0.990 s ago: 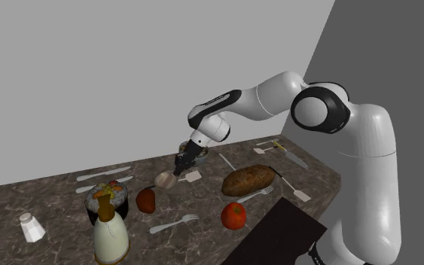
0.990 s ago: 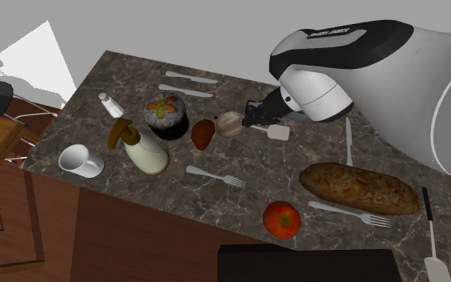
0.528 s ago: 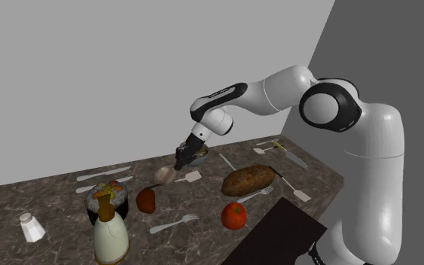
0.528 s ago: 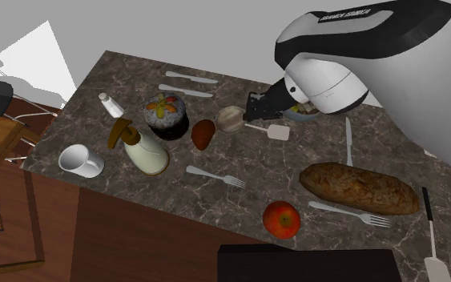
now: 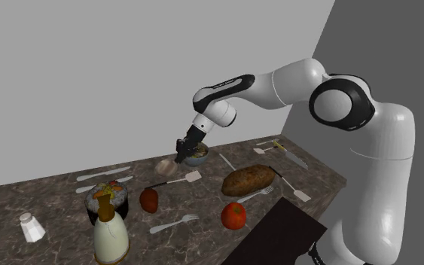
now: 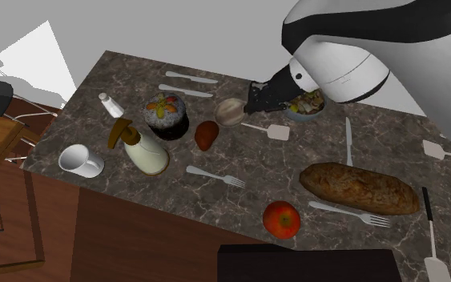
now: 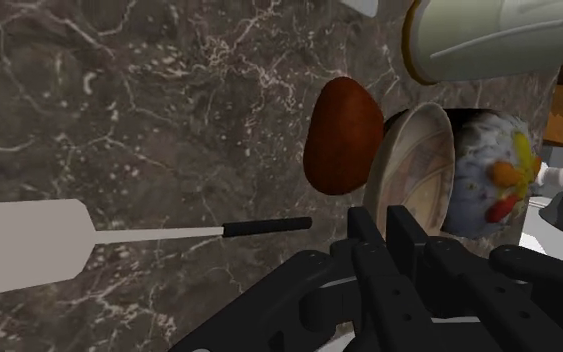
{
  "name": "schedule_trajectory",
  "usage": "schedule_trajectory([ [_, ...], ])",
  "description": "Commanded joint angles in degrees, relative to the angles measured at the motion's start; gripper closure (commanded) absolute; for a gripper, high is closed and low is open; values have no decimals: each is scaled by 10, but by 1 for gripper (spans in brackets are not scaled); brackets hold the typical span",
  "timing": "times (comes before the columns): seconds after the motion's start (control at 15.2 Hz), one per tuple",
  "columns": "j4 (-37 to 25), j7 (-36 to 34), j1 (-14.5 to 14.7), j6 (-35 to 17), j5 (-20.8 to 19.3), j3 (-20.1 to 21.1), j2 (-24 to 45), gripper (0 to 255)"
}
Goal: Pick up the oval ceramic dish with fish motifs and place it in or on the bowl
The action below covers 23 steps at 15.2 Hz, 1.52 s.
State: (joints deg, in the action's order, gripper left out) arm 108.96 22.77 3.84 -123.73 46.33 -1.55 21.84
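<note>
Black two-finger gripper [image 7: 387, 222] clamped on rim of pale beige oval ceramic dish [image 7: 416, 160]. Dish hangs edge-on, clear of dark marbled countertop [image 6: 95, 88], near red-brown rounded fruit [image 6: 207, 134]. Rim pinch suits shallow dish, hence tilt. Small food-filled bowl [image 6: 305, 105] just behind gripper: likely drop spot.

Flat, even sim light, no glare. Shoulder view: wall at left [image 5: 127, 60] light grey, wall at right [image 5: 387, 38] darker. Counter [image 5: 63, 207] dark, shadows faint and soft. Wrist view: black gripper [image 7: 387, 218], clamped on pale oval dish [image 7: 419, 165], near-flat dark mass.
</note>
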Motion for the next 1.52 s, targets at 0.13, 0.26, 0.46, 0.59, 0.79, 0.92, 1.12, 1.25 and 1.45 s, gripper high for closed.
schedule_trajectory([
  [0.13,-45,8,-25,40,-15,-15,22,255],
  [0.26,-78,15,-41,65,-23,-24,41,255],
  [0.46,-134,23,-66,104,-33,-35,73,255],
  [0.59,-177,27,-84,131,-39,-41,98,255],
  [0.79,-250,30,-111,173,-47,-49,140,255],
  [0.92,-307,30,-130,203,-52,-53,173,255],
  [1.12,-410,24,-160,254,-58,-56,232,255],
  [1.25,-498,14,-183,293,-62,-56,281,255],
  [1.45,-664,-12,-218,358,-67,-50,379,255],
])
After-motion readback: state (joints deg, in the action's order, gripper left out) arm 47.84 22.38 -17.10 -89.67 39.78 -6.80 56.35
